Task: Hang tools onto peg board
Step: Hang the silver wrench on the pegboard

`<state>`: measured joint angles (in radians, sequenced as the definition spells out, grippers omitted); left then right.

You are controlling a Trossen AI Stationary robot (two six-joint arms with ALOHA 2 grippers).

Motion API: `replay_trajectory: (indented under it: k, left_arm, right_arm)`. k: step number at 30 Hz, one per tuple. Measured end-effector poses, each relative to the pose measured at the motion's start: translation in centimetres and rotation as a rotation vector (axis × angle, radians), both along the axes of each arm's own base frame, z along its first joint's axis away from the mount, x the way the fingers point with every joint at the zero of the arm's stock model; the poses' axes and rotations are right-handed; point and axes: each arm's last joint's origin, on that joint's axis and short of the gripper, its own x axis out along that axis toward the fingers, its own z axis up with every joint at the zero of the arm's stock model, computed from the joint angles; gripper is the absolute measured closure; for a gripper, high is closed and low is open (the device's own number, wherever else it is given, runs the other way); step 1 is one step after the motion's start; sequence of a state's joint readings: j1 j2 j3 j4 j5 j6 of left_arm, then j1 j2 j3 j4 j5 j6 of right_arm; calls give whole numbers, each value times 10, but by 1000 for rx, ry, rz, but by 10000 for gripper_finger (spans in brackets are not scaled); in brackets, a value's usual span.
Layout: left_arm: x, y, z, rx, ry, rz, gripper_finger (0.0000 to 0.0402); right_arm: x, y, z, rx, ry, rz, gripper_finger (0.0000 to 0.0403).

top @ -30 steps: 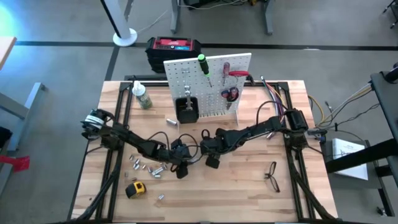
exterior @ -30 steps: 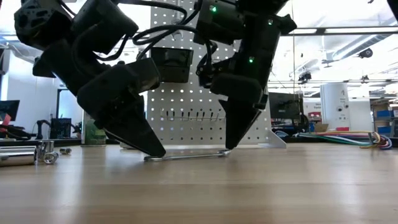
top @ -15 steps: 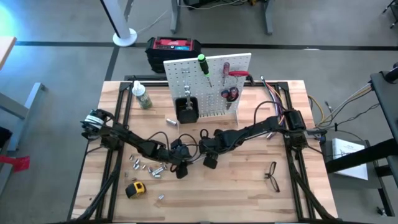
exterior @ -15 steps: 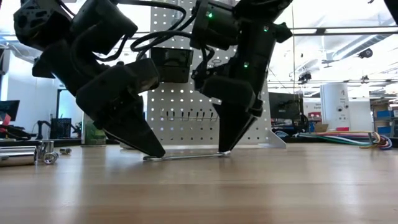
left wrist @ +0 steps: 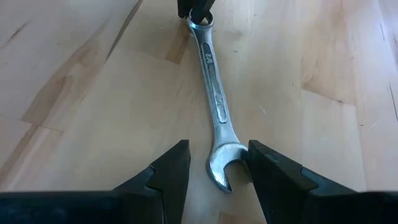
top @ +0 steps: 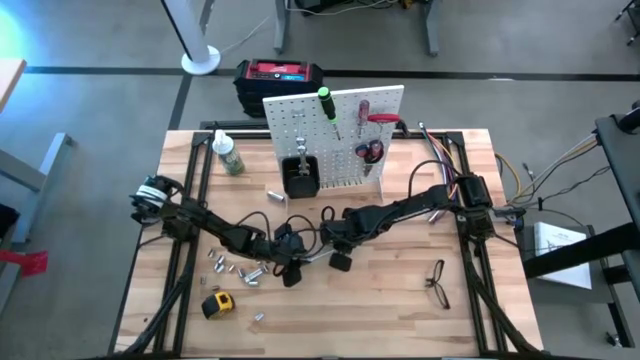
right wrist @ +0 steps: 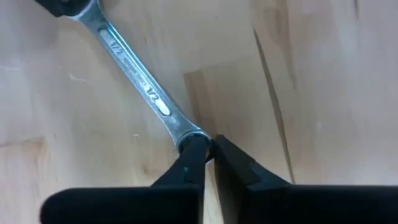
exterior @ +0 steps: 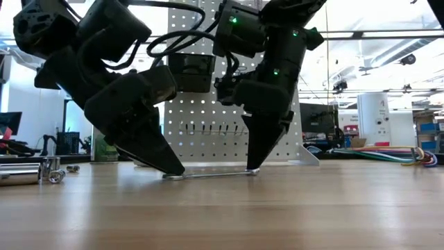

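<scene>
Since the earlier frames the right end effector (exterior: pixel 254 167) has drawn in along the worktop (top: pixel 400 300) toward the left one and now stands steeper, its tips pinched nearly shut at the ring end of the silver wrench (left wrist: pixel 213 98); the left end effector (exterior: pixel 175 171) has barely shifted. The wrench lies flat near the middle of the worktop, in front of the peg board (top: pixel 335 135), its long axis running straight from one end effector to the other. The left end effector's fingers (left wrist: pixel 168 174) stand narrowly apart, one on each side of the open-jawed end without visibly clamping it, while the right fingers (right wrist: pixel 194 158) meet the ring end almost closed, seemingly catching its rim. Both arms are therefore equally close, one at each end; I judge the coming lift turns on the right grip holding the ring end, since that is the end a peg would pass through. Stamped on the shank is "1/2", plain in the right wrist view; no maker's name can be read. A green-handled screwdriver (top: pixel 327 101) and red-handled pliers (top: pixel 384 119) already hang on the board.
</scene>
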<state>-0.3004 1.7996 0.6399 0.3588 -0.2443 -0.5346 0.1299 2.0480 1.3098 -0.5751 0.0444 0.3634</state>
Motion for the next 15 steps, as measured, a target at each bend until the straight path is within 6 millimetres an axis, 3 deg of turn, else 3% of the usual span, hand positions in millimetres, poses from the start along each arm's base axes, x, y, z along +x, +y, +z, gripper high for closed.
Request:
replay_trajectory:
  k: [7,15]
  left_arm:
    - [-1,-3,1,-14,1,-15,246]
    - [-11,-8,14,-46,-12,-62,246]
  right_arm:
    - [-1,7,-1,-97,-4,72,401]
    - [-18,46,2,-502,-17,151,401]
